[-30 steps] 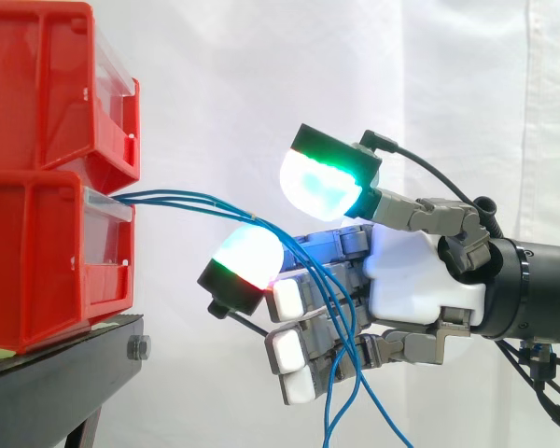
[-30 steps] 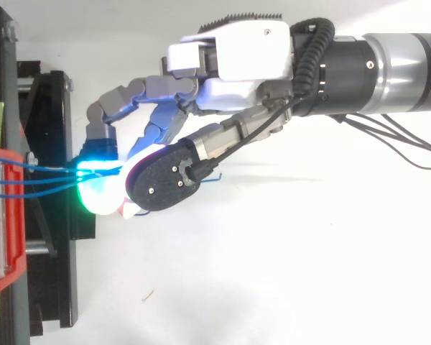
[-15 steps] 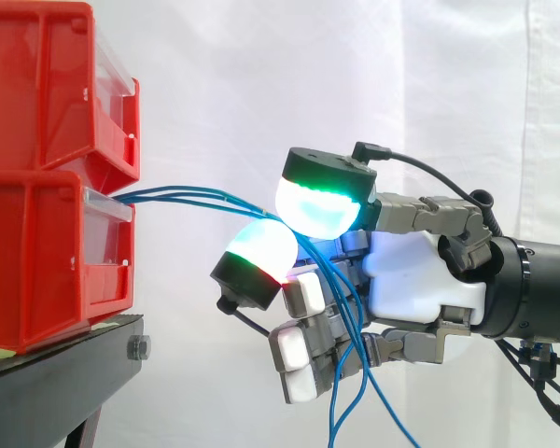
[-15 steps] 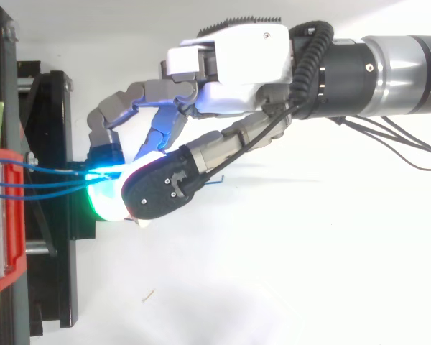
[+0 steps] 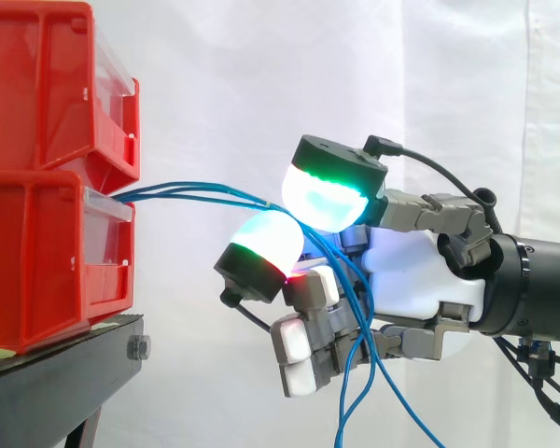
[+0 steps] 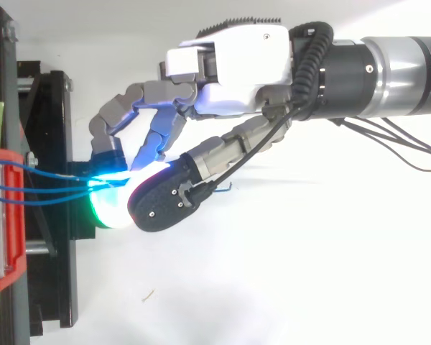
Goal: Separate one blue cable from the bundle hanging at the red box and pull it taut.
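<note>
Observed from the floor, side-on and from above:

Curtain (image 5: 215,75): white, covering the whole background of the side view.

Bins (image 5: 37,187): two red ones, stacked at the left edge of the side view; the lower one has a clear front panel; from above, the lower bin lies at the lower left edge.

Stand (image 5: 56,373): black, at the lower left corner of the side view, carrying the bins; from above it runs down the left side of the frame, just right of the bin.

Arm (image 6: 395,65): enters from the right edge in both views; level in the side view, across the upper right in the top view.

Hand (image 5: 415,275): centre right of the side view, well apart from the bins, palm turned towards the camera; fingers curled; two large fingertips (image 5: 327,196) glow cyan with green rims, one above and one lower left, drawn almost together; hand narrow, closed on the cables between those two pads; how many strands are caught cannot be told; the lower fingers, with small white pads, are bent in under the palm at lower centre.

Cables (image 5: 187,191): thin, blue; they leave the front lip of the lower bin at centre left, rise in a shallow arch to the right and pass between the two glowing pads; past the pads they drop across the lower fingers and run off the bottom edge, crossing one another; the span from bin to pads is curved, not straight; from above, three strands (image 6: 50,188) show side by side between the bin and the glow.
</note>
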### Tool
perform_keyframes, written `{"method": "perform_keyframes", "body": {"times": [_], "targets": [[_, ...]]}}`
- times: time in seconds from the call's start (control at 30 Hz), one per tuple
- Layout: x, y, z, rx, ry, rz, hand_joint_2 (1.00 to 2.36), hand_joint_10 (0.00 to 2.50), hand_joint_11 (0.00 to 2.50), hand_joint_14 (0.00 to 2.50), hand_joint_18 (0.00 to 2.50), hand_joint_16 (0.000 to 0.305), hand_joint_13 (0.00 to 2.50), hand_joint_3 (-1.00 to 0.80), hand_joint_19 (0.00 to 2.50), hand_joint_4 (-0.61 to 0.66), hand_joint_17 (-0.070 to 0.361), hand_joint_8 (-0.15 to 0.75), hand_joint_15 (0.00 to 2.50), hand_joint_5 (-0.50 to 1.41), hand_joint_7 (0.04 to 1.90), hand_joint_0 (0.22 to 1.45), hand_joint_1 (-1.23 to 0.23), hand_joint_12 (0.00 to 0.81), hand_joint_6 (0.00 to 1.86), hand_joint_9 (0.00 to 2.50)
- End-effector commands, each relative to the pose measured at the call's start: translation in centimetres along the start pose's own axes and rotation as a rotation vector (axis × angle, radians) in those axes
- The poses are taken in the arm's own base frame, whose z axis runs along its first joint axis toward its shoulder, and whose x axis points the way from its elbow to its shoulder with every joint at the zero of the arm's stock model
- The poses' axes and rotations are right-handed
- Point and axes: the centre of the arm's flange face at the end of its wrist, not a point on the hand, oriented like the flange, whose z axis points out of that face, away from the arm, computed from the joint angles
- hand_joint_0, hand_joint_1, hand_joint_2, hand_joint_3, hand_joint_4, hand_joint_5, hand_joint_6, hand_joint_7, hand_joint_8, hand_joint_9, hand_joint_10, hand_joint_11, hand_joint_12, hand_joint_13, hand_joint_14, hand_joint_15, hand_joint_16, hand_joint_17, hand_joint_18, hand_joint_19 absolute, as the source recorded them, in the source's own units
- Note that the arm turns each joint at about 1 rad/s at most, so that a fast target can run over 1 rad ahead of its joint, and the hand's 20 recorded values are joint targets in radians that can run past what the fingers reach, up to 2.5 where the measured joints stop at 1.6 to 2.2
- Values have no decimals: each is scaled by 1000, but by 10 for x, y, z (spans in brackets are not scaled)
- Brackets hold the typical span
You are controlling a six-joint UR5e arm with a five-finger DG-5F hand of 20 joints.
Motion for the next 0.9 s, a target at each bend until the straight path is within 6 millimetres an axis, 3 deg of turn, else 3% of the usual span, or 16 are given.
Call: {"method": "perform_keyframes", "body": {"times": [0.0, 0.07, 0.2, 0.3, 0.37, 0.57, 0.87], "targets": [[1, 0, 0, -1, 2, 0, 1010, 21, 854, 17, 830, 51, 948, -384, 357, 280, 114, 392, 481, -218, 1092, 599, -653, 449, 854, 994], [1, 0, 0, -1, 2, 0, 1001, 21, 847, 18, 836, 53, 956, -488, 376, 276, 118, 394, 492, -213, 1100, 559, -459, 455, 850, 1017], [1, 0, 0, 0, 2, 0, 1000, 18, 840, 16, 865, 54, 980, -500, 379, 248, 122, 393, 498, -192, 1142, 546, -332, 461, 837, 1064], [2, 0, 1, -1, 0, 0, 1003, 22, 847, 16, 858, 53, 979, -458, 388, 250, 119, 391, 492, -183, 1185, 577, -380, 454, 836, 1084], [3, 0, 1, -1, 2, 0, 1015, 21, 863, 18, 862, 52, 988, -313, 381, 252, 116, 397, 489, -174, 1204, 615, -497, 449, 848, 1107], [5, 0, 2, -5, 3, 1, 1018, 20, 906, 15, 926, 59, 1011, -79, 347, 275, 132, 433, 479, -164, 1237, 589, -585, 484, 867, 1144], [6, 1, 3, -9, 3, -1, 1020, 23, 943, 17, 883, 55, 970, -120, 383, 264, 124, 414, 495, -175, 1230, 611, -649, 469, 870, 1089]]}}
